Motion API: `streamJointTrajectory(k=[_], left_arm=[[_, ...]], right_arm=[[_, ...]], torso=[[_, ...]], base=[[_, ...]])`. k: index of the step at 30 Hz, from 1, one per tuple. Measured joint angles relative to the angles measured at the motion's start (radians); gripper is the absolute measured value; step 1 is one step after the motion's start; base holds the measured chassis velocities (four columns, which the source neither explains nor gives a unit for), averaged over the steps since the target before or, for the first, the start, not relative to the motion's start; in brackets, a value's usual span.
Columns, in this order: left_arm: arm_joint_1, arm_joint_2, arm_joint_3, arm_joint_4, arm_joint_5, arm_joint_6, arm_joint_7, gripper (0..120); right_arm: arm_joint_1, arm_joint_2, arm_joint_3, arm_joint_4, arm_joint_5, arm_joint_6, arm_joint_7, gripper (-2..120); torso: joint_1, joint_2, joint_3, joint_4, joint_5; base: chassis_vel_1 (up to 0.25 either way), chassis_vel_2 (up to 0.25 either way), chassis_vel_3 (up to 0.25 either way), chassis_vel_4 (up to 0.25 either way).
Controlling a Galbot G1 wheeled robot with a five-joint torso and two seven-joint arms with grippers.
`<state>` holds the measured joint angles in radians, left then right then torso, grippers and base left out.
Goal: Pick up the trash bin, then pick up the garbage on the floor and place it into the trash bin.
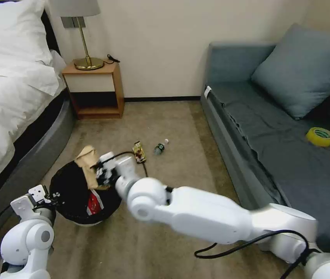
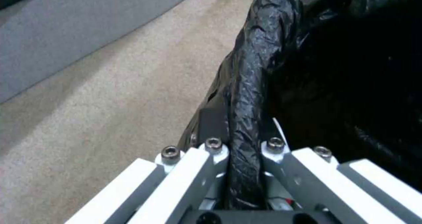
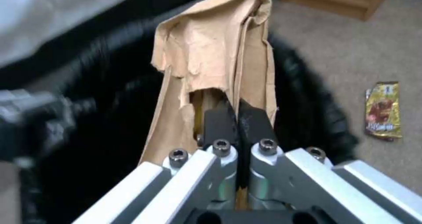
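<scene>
- Beige carpet (image 1: 172, 128) between bed and grey sofa.
- Left gripper (image 2: 244, 158) clamps the round white, black-bagged trash bin (image 1: 70, 186) rim, lower left.
- Right gripper (image 3: 239, 125) pinches crumpled brown paper (image 3: 215, 49) above it.
- Brown-yellow snack wrapper (image 1: 138, 151) and small green bottle (image 1: 159, 147) lie at mid-frame.

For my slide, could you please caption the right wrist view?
Right gripper shut on brown paper above the bin, snack wrapper on the carpet beside it.

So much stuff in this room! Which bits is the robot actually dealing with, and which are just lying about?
Part of the job:
trash bin, gripped at the rim by the left pincer
brown paper, held over the bin by the right pincer
red-white wrapper, in the bin
snack wrapper, on the floor
green bottle, on the floor

Just lying about:
yellow tape roll on the sofa
lamp
nightstand
</scene>
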<state>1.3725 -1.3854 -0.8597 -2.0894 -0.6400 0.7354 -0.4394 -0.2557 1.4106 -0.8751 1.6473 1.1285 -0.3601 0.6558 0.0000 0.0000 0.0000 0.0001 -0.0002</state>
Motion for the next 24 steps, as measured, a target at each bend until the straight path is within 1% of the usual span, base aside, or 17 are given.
streamJointTrajectory(k=[2,5,6,9,10,11,12,15,16,17,19,20,21,23,24], left_arm=[[0.006,-0.004,0.000,-0.004,0.002,0.000,0.000,3],[0.010,-0.009,-0.002,-0.008,0.004,0.000,0.000,3],[0.010,-0.009,-0.002,-0.008,0.004,0.000,0.000,3],[0.012,-0.012,-0.002,-0.011,0.007,0.000,-0.001,3],[0.012,-0.013,-0.002,-0.011,0.007,0.000,-0.001,3],[0.012,-0.013,-0.002,-0.011,0.007,0.000,-0.001,3],[0.012,-0.014,-0.002,-0.012,0.008,0.000,-0.001,3],[0.012,-0.014,-0.003,-0.012,0.008,0.000,-0.001,3],[0.012,-0.014,-0.003,-0.012,0.008,0.000,-0.001,3],[0.012,-0.015,-0.003,-0.012,0.008,0.000,-0.001,3],[0.010,-0.015,-0.003,-0.012,0.008,0.000,-0.001,3],[0.010,-0.015,-0.004,-0.011,0.008,0.000,-0.001,3],[0.010,-0.015,-0.004,-0.011,0.008,0.000,-0.001,3],[0.010,-0.014,-0.005,-0.010,0.008,0.000,-0.001,3],[0.010,-0.012,-0.007,-0.010,0.007,0.000,-0.001,3]], right_arm=[[-0.003,0.016,-0.033,-0.045,-0.028,0.008,-0.013,2],[-0.014,0.028,-0.054,-0.060,-0.038,0.013,-0.012,14],[-0.014,0.028,-0.054,-0.060,-0.038,0.013,-0.012,14],[-0.019,0.028,-0.056,-0.045,-0.041,0.013,-0.010,28],[-0.019,0.027,-0.056,-0.040,-0.041,0.013,-0.010,32],[-0.019,0.027,-0.056,-0.040,-0.041,0.013,-0.010,32],[-0.019,0.024,-0.056,-0.032,-0.041,0.013,-0.010,38],[-0.018,0.016,-0.050,-0.014,-0.042,0.013,-0.010,47],[-0.018,0.016,-0.050,-0.014,-0.042,0.013,-0.010,47],[-0.018,0.010,-0.043,-0.004,-0.045,0.013,-0.010,53],[-0.018,-0.017,0.004,0.040,-0.091,0.014,-0.027,64],[-0.019,-0.033,0.034,0.055,-0.121,0.022,-0.046,67],[-0.019,-0.033,0.034,0.055,-0.121,0.022,-0.046,67],[-0.028,-0.064,0.100,0.084,-0.172,0.045,-0.084,76],[-0.053,-0.099,0.169,0.111,-0.220,0.075,-0.128,82]], torso=[[0.000,0.000,0.000,0.0000,-0.0001],[0.000,0.000,0.000,-0.0001,0.0001],[0.000,0.000,0.000,-0.0001,0.0001],[0.000,0.000,0.000,-0.0001,0.0001],[0.000,0.000,0.000,-0.0001,0.0002],[0.000,0.000,0.000,-0.0001,0.0002],[0.000,0.000,0.000,-0.0001,0.0001],[0.000,0.000,0.000,-0.0001,0.0001],[0.000,0.000,0.000,-0.0001,0.0001],[0.000,0.000,0.000,-0.0001,0.0002],[0.000,0.000,0.000,0.0000,0.0002],[0.000,0.000,0.000,-0.0001,0.0002],[0.000,0.000,0.000,-0.0001,0.0002],[0.000,0.000,0.000,-0.0001,0.0004],[0.000,0.000,0.000,-0.0001,0.0003]], base=[[0.000,0.000,0.000,0.000],[0.000,0.000,0.000,0.000],[0.000,0.000,0.000,0.000],[0.000,0.000,0.000,0.000],[0.000,0.000,0.000,0.000],[0.000,0.000,0.000,0.000],[0.000,0.000,0.000,0.000],[0.000,0.000,0.000,0.000],[0.000,0.000,0.000,0.000],[0.000,0.000,0.000,0.000],[0.000,0.000,0.000,0.000],[0.000,0.000,0.000,0.000],[0.000,0.000,0.000,0.000],[0.000,0.000,0.000,0.000],[0.000,0.000,0.000,0.000]])
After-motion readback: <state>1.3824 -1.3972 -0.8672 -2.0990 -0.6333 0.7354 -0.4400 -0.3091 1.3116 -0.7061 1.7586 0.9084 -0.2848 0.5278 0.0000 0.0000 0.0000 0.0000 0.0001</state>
